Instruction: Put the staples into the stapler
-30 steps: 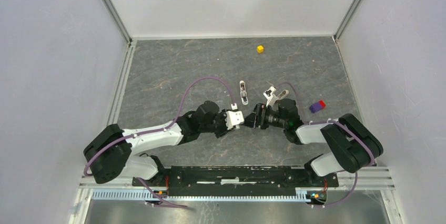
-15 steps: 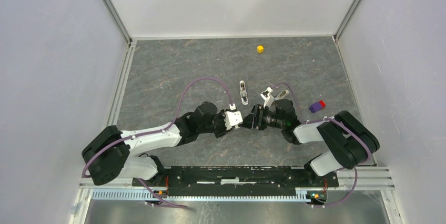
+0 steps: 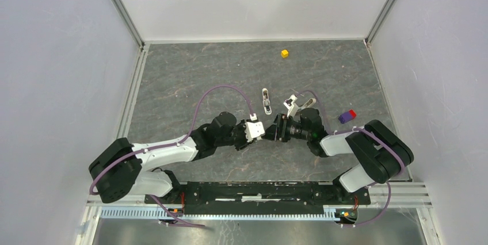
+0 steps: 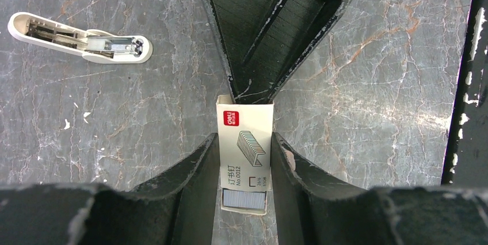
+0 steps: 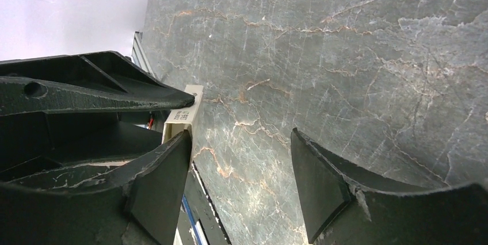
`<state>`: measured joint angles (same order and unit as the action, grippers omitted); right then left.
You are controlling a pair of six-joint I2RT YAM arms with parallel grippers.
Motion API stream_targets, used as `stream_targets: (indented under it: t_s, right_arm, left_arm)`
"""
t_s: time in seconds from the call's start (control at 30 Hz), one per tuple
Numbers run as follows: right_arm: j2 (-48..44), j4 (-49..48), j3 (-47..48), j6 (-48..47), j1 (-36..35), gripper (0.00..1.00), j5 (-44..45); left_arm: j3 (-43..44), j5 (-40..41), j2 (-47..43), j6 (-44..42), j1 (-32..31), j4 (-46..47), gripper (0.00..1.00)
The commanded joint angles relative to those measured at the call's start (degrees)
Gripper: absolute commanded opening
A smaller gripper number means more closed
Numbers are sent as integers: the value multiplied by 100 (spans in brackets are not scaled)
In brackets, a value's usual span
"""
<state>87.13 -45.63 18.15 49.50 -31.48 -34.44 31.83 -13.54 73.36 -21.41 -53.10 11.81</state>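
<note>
Left gripper [image 4: 244, 141] clamps the staple box [image 4: 244, 124] by its long sides; staples [image 4: 243, 199] show grey at its near open end (seated inside). Right gripper [image 5: 240, 136] gapes, one finger at the box's far edge. Stapler [image 4: 80, 39] lies open on table [image 4: 374, 84], well apart.

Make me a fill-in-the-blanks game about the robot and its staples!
The left gripper squeezes the staple box; the right gripper is ___.
The staples peeking from the box are ___.
The cube near the far wall is ___.
The stapler's plastic shell is ___.
Missing words: open, grey, yellow, white.
</note>
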Motion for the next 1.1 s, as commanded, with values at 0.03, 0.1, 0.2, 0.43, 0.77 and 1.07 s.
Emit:
stream_targets:
  t_s: [0.03,0.1,0.2,0.43,0.77,1.07]
  right_arm:
    - [-289,415,284,-408,147,69,-28]
    - [-446,724,317,-588,243,68,64]
    - [-654,930,311,-724,295,64,165]
    - [-688,45,121,-185,277,44,-268]
    - [-607,-158,187,101,-51,37,-245]
    - [-440,-126,223,118,-137,33,-178]
  left_arm:
    - [310,192,9,-240,4,-277,44]
    - [465,260,133,-257,2,-596,44]
    - [571,279,270,-235,2,-812,43]
    - [589,263,359,-174,-7,-707,43]
    - [651,226,407,-181,-7,-707,43]
    - [602,216,354,-180,-9,-707,43]
